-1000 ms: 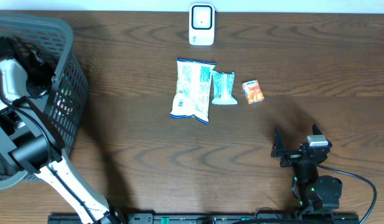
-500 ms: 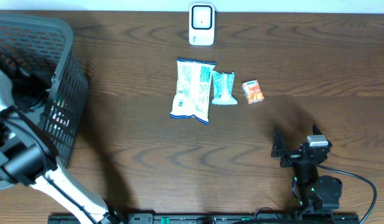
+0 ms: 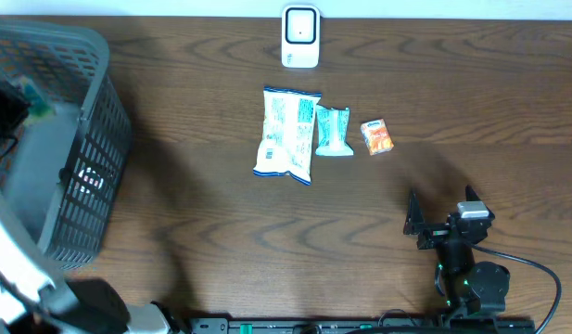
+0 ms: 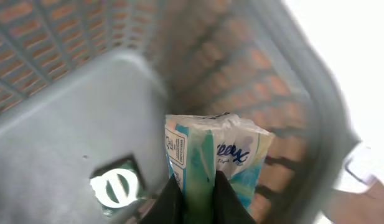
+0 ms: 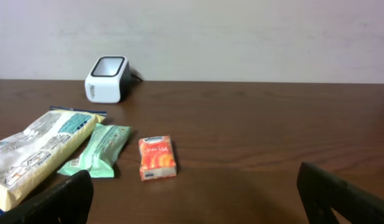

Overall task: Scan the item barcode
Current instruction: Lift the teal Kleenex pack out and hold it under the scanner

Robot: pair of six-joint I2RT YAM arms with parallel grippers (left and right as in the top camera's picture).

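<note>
Tabletop: dark wood. Basket: grey mesh, stood at its left end. Snack bag, green packet and orange box lay in a row below the white scanner. Right claw: spread, empty. Left claw: pinched a tissue pack above the basket floor.

The support surface is a dark wood-grain table. A white barcode scanner stands at the rear centre edge. Three items lie in a row near the middle: a white-and-blue snack bag, a teal pack touching the bag's right side, and a small orange box just beside the pack, apart from it. A grey mesh basket sits at the left end.
</note>
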